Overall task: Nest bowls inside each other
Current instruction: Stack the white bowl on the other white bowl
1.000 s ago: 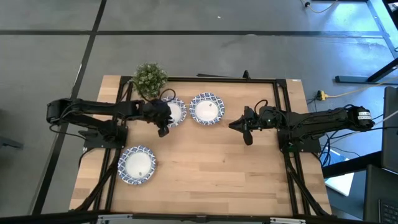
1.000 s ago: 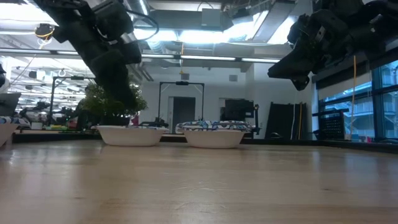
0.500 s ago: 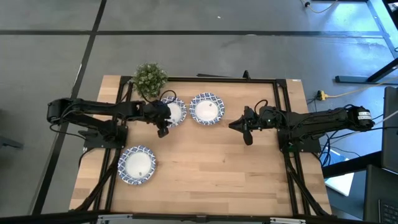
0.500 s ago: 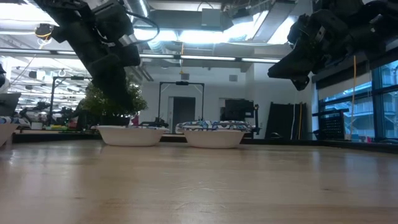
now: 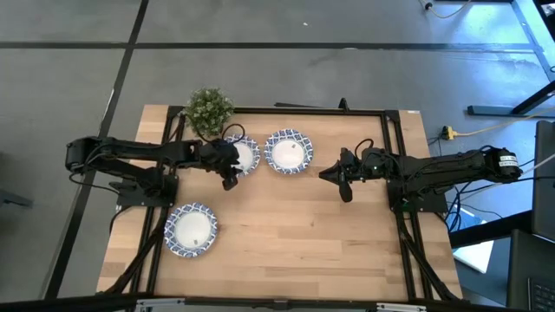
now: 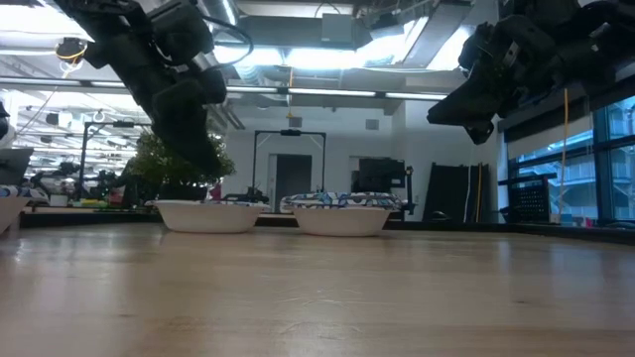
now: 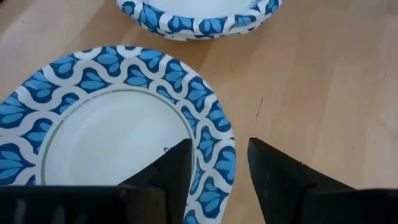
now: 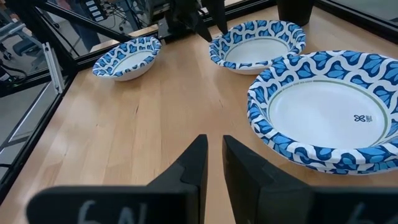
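Left gripper (image 7: 214,165), fingers part open, apparently straddles the rim of bowl (image 7: 118,124), centre-left. Right gripper (image 8: 213,163) nearly closed, empty.

The only change is in the left arm. In the low view its left gripper (image 6: 203,151) sits lower than it did 0.5 s ago, when it had lifted slightly, and is back near the height it had 1 s ago, just above the rim of the nearer bowl (image 6: 207,215). In the high view the left gripper (image 5: 229,179) has stayed in place at that bowl's (image 5: 245,155) near edge. In the left wrist view its fingers (image 7: 178,167) straddle the patterned rim with a gap between them.
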You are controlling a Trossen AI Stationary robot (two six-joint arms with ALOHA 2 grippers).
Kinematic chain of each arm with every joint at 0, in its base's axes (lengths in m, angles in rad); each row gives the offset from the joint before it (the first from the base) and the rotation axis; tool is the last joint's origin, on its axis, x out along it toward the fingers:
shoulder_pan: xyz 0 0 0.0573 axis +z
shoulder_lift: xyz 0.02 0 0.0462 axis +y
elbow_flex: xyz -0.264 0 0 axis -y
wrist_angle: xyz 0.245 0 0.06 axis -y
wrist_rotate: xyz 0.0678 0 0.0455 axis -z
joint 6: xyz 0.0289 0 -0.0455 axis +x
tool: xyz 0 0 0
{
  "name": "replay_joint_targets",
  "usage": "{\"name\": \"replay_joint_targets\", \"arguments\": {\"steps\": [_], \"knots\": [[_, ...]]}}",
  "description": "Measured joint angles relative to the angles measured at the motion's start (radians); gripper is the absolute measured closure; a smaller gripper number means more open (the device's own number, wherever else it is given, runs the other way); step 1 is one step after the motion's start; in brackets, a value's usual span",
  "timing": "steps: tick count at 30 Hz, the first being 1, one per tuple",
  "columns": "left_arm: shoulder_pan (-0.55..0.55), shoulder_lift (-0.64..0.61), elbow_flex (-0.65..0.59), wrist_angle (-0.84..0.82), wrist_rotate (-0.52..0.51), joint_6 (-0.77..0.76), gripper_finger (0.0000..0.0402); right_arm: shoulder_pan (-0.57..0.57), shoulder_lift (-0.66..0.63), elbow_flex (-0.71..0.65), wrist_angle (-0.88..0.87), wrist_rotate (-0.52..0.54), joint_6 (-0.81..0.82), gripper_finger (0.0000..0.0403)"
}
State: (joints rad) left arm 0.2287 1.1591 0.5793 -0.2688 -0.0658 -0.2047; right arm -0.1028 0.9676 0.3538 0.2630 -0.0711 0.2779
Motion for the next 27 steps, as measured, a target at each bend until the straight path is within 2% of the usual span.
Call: {"name": "replay_joint_targets", "arguments": {"steps": [15, 22, 27], "knots": [[0.000, 0.000, 0.000, -0.002, 0.049, -0.078, 0.0250, 0.000, 0.000, 0.000, 0.000, 0.000, 0.001, 0.0352], [0.000, 0.000, 0.000, -0.085, 0.081, -0.077, 0.0250, 0.000, 0.000, 0.000, 0.000, 0.000, 0.001, 0.0352], [0.000, 0.008, 0.000, -0.125, 0.053, -0.081, 0.0250, 0.000, 0.000, 0.000, 0.000, 0.000, 0.001, 0.0352]]}}
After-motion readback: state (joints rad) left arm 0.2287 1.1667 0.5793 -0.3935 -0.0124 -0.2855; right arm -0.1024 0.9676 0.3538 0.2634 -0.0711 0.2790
